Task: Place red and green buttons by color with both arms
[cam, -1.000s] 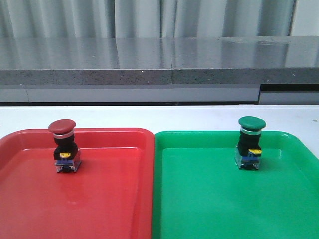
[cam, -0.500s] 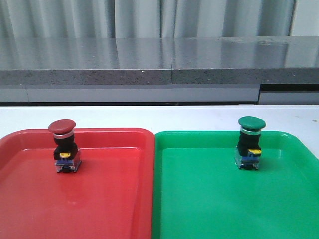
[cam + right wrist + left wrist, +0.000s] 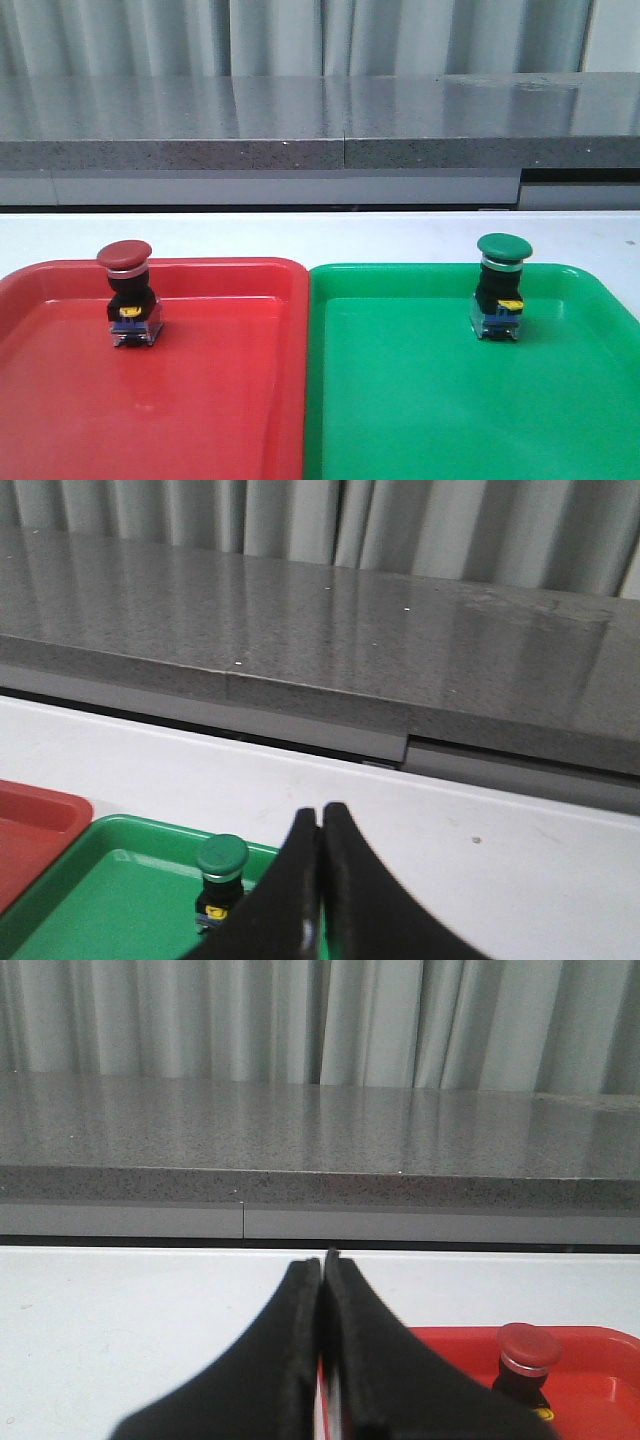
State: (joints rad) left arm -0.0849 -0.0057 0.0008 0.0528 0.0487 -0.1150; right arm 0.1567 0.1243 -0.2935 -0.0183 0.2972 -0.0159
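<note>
Red button (image 3: 126, 295) stands upright in the red tray (image 3: 220, 400), green button (image 3: 501, 288) in the green tray (image 3: 420, 400), near the worktop's (image 3: 300, 235) far edge. Both grippers' (image 3: 321, 1290) (image 3: 321, 830) fingers are pressed together, empty; sorting appears complete, no further move needed.

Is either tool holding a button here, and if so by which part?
Nothing is held. Left tool and right tool are shut empty; red button and green button stand in trays.

White table (image 3: 400, 235) — red tray (image 3: 220, 400); green tray (image 3: 420, 420).
</note>
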